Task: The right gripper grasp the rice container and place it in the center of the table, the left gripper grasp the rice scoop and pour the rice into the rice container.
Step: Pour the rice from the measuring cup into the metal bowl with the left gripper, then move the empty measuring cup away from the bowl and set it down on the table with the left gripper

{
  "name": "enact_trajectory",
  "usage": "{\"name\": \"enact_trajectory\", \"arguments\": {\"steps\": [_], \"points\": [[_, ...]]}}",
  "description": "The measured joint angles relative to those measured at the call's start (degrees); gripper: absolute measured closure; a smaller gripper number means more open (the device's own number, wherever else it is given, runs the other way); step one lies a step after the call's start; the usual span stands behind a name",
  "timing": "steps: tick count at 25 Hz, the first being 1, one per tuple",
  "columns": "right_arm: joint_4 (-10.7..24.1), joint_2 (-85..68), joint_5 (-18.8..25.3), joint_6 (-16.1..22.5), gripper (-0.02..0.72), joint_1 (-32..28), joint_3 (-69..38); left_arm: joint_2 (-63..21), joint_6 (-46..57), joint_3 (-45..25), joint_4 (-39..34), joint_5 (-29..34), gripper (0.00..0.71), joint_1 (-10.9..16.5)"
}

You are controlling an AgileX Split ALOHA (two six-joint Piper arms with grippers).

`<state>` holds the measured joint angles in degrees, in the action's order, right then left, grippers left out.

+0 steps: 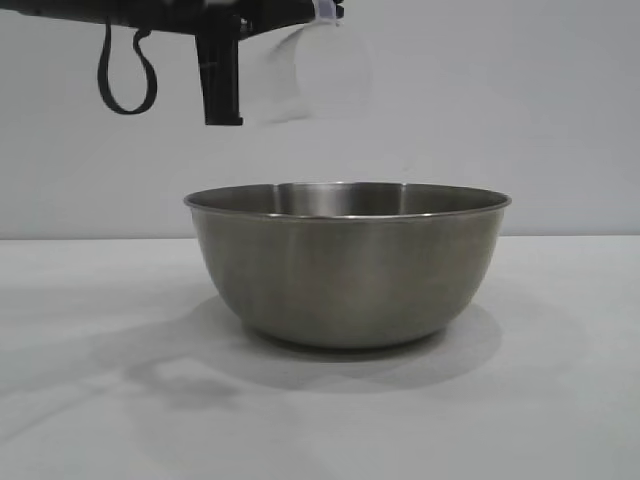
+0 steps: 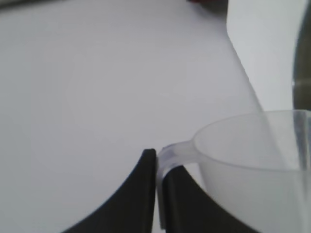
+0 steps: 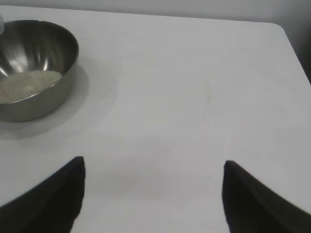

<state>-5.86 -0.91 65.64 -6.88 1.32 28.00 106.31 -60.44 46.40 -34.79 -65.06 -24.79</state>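
One rice scoop (image 1: 318, 72) hangs translucent above rice container (image 1: 347, 262)

Plain pale wall (image 1: 520, 100) behind table edge; small red object (image 2: 206, 1) at far edge, unidentifiable.

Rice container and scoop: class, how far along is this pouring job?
Done: the rice container stands on the table with rice inside. In hand: the left end effector grips the rice scoop by its handle above the bowl. The right end effector is open, away from it. Left: nothing visible.
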Motion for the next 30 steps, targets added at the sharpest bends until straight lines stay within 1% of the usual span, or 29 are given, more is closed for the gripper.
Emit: {"name": "enact_trajectory", "arguments": {"steps": [5,6,7,8,13,18,25,28,30], "points": [[0.0,0.0,0.0,0.0,0.180,0.0,0.0,0.0,21.9,0.0,7.9,0.0,0.710,0.0],[0.0,0.0,0.0,0.0,0.180,0.0,0.0,0.0,21.9,0.0,7.9,0.0,0.710,0.0],[0.0,0.0,0.0,0.0,0.180,0.0,0.0,0.0,29.5,0.0,12.6,0.0,0.710,0.0],[0.0,0.0,0.0,0.0,0.180,0.0,0.0,0.0,33.3,0.0,15.2,0.0,0.710,0.0],[0.0,0.0,0.0,0.0,0.180,0.0,0.0,0.0,45.3,-1.3,29.3,0.0,0.710,0.0],[0.0,0.0,0.0,0.0,0.180,0.0,0.0,0.0,49.0,-3.8,39.8,0.0,0.710,0.0],[0.0,0.0,0.0,0.0,0.180,0.0,0.0,0.0,49.9,-9.6,50.9,0.0,0.710,0.0],[0.0,0.0,0.0,0.0,0.180,0.0,0.0,0.0,50.0,-11.5,54.1,0.0,0.710,0.0],[0.0,0.0,0.0,0.0,0.180,0.0,0.0,0.7,50.2,-11.9,54.8,-0.1,0.710,0.0]]}}
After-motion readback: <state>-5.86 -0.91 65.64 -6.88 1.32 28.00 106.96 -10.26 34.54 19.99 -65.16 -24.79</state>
